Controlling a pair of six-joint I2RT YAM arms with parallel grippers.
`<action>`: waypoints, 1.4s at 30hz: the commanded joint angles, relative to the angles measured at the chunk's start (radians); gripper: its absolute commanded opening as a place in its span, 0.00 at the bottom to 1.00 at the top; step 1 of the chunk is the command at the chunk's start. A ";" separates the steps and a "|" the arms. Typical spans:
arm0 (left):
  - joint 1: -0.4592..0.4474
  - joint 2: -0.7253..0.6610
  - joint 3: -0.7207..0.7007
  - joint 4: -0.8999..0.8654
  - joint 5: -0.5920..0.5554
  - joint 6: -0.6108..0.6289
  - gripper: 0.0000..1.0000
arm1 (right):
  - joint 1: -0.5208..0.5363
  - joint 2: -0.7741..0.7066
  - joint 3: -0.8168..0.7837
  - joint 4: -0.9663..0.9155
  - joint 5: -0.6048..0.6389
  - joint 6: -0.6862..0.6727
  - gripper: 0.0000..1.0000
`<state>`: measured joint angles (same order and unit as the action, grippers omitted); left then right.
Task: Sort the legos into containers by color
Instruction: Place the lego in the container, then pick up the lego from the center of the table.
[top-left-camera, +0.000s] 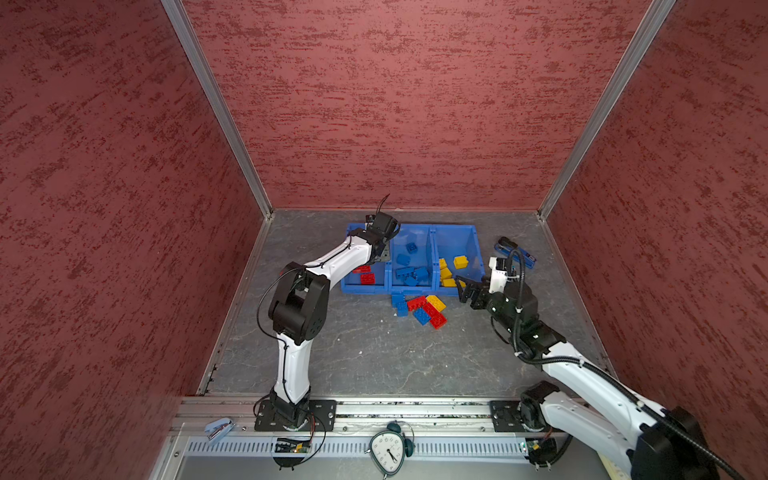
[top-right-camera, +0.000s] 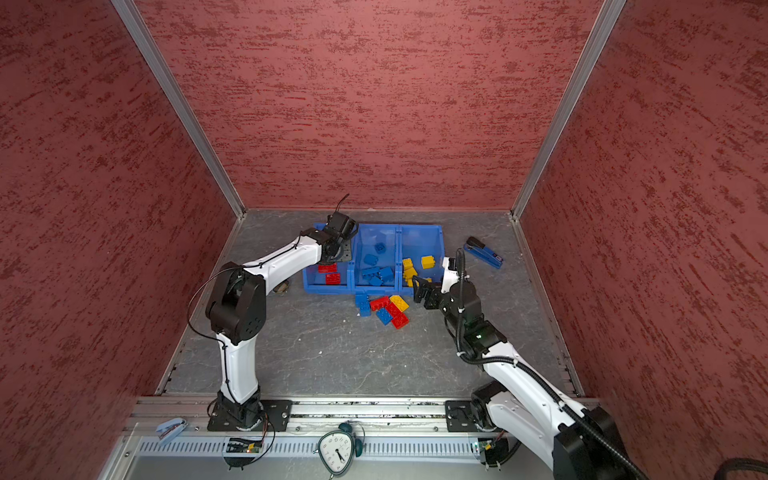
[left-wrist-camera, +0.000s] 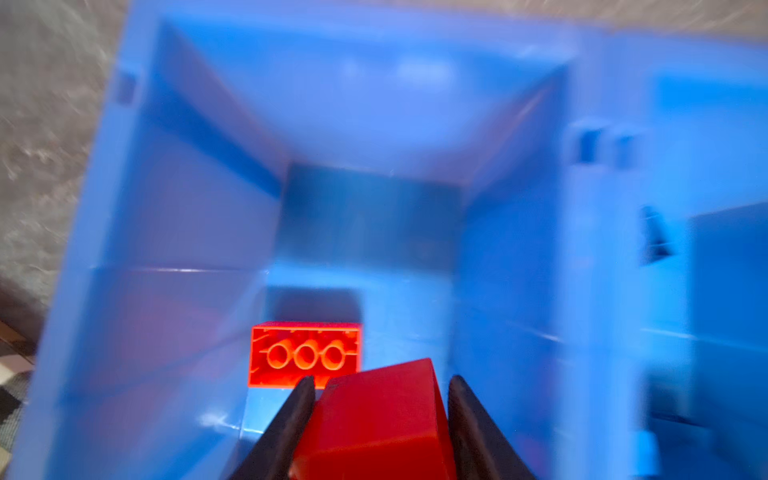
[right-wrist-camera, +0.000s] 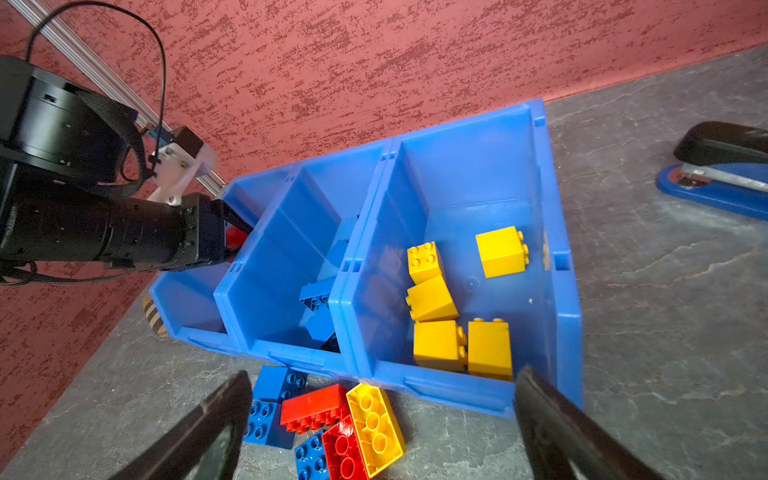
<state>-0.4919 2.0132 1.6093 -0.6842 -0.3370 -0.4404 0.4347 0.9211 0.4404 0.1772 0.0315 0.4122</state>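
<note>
Legos, part-sorted, read from the near side of the table to the back wall. Nearest lies the unsorted pile (top-left-camera: 419, 309), a handful of bricks touching one another on the grey table (top-left-camera: 353, 353), just in front of the containers. It holds several blue bricks, two red ones and a single loose yellow brick (right-wrist-camera: 376, 428) lying underside-up.

Beside the pile hangs the right gripper (top-left-camera: 459, 289), its jaws spread wide with nothing between them, near the front corner of the yellow bin (right-wrist-camera: 557, 232).

Behind stand the containers (top-left-camera: 374, 289), three joined blue bins in a row. The yellow bin, at the right arm's end, holds five yellow bricks (right-wrist-camera: 438, 345). The middle bin (top-left-camera: 409, 290) holds about five blue bricks (top-left-camera: 409, 272). No wrong colour shows in either.

At the left arm's end, the red bin (left-wrist-camera: 187, 208) has one red brick (left-wrist-camera: 304, 355) underside-up on its floor. How many more it holds cannot be told, as the arm hides part of it. Above that floor the left gripper (left-wrist-camera: 381, 380) is clamped on a red block (left-wrist-camera: 374, 419), held inside the bin's opening and not yet let go.

Beyond the row's right end lies a blue-and-black stapler (top-left-camera: 515, 251), no part of the sort.

Judged from this layout, well over half the bricks are binned. The release of the held block and the clearing of the pile are yet to be done.
</note>
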 joint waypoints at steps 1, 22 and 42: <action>-0.012 -0.013 0.015 -0.028 0.031 -0.012 0.54 | -0.005 -0.019 0.028 -0.014 0.024 0.004 0.99; -0.208 -0.475 -0.354 0.178 -0.109 0.074 0.99 | -0.004 0.079 0.026 0.009 -0.113 0.001 0.99; -0.445 -0.208 -0.378 -0.054 0.063 -0.279 0.75 | -0.004 0.117 0.016 0.097 -0.127 0.006 0.99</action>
<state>-0.9699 1.7531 1.1912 -0.6693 -0.2855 -0.6327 0.4347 1.0489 0.4404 0.2375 -0.0868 0.4149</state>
